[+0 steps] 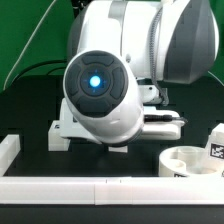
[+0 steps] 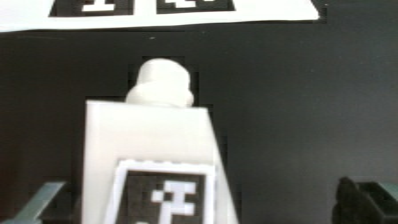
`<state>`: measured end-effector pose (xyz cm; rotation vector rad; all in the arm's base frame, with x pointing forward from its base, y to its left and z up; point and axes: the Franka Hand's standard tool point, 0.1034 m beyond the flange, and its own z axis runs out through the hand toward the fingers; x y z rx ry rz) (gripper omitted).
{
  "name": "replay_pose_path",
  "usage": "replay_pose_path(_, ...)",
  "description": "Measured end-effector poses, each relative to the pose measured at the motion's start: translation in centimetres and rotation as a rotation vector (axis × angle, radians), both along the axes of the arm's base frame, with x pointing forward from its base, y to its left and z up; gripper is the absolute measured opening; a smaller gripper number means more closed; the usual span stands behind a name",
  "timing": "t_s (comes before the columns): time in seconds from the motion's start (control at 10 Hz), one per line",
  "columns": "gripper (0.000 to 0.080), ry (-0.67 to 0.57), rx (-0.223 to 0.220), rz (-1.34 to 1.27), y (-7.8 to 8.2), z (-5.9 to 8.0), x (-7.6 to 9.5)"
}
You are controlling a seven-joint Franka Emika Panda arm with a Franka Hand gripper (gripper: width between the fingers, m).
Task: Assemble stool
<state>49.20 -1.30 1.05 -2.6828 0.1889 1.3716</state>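
Writing: only black-and-white square patterns are being shown, and no letters can be read.
Tag [image 2: 169,198]: being carried on the upper face of the leg [image 2: 157,140], at the end nearer the camera.
Marker board [image 2: 178,8]: being seen at the far edge of the wrist view, with two tags partly cut off.
Leg: being framed between the two fingers [image 2: 368,200], its rounded peg [image 2: 162,82] pointed toward the marker board.
Gripper [image 2: 203,200]: being held spread wide, with dark table [image 2: 302,90] showing on both sides of the leg; nothing is being gripped.
Seat [image 1: 188,160]: being seen low at the exterior view's right as a hollow white ring on the table.
Second leg [image 1: 215,145]: being seen just beside the seat, tag facing the camera; whether they touch cannot be told.
Arm [image 1: 110,85]: the middle of the exterior view is being filled by it, with a round blue light [image 1: 96,83] glowing on it.
Border bars [image 1: 60,188]: being laid along the near and left edges.
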Motion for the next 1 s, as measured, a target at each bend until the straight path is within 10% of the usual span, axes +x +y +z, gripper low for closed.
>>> replay_pose_path(0.4, 0.0649, -0.008, -0.001, -0.004, -0.30, 0.13, 0.23)
replay_pose_path(0.6, 0.0405, -0.008, -0.001, -0.007, -0.44, 0.12, 0.22)
replay_pose_path(1.0, 0.0323, -0.008, -0.001, -0.011, -0.62, 0.13, 0.22)
